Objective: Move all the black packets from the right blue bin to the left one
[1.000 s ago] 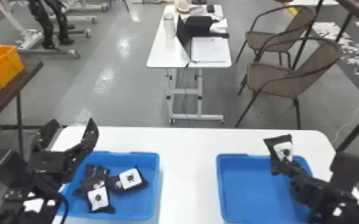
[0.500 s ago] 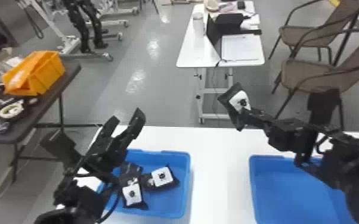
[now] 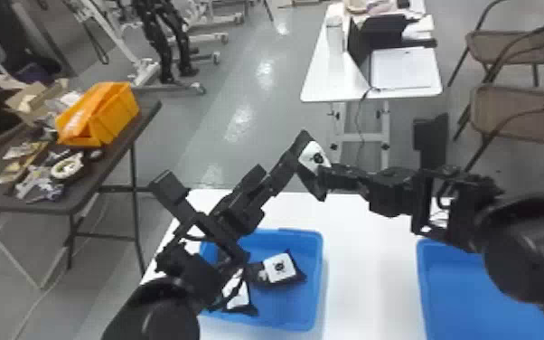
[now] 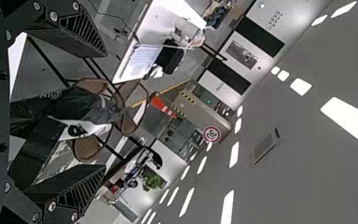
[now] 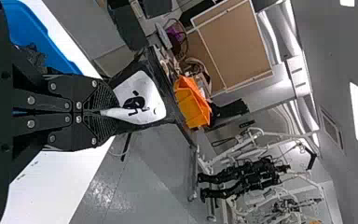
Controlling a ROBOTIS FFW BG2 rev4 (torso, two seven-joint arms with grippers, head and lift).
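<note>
Two packets (image 3: 280, 267) show white labels in the left bin (image 3: 289, 300), so part of the job is done; my left arm (image 3: 153, 312) covers some of that bin, and more could lie behind it. One more is on its way: the held packet (image 3: 316, 158), up in the air above the far edge of the bench (image 3: 366, 226), between the two bins from side to side and not over either. Bare blue floor shows in the part of the right bin (image 3: 461, 289) that I can see, but my right arm (image 3: 524, 253) hides the rest, so I cannot say whether this is the last one. I judge the work well along, with at least this transfer to finish. My right end effector (image 5: 98, 112) is closed on an edge of the held packet, which sticks out past the fingertips with its label exposed, tilted in the head view. My left end effector (image 4: 103, 109) has its fingers wide apart, and from its wrist the held packet appears in the gap between them; whether they touch it, I cannot tell. A handover looks likely: I would need the left fingers around it before the right ones let go, or it could drop.
</note>
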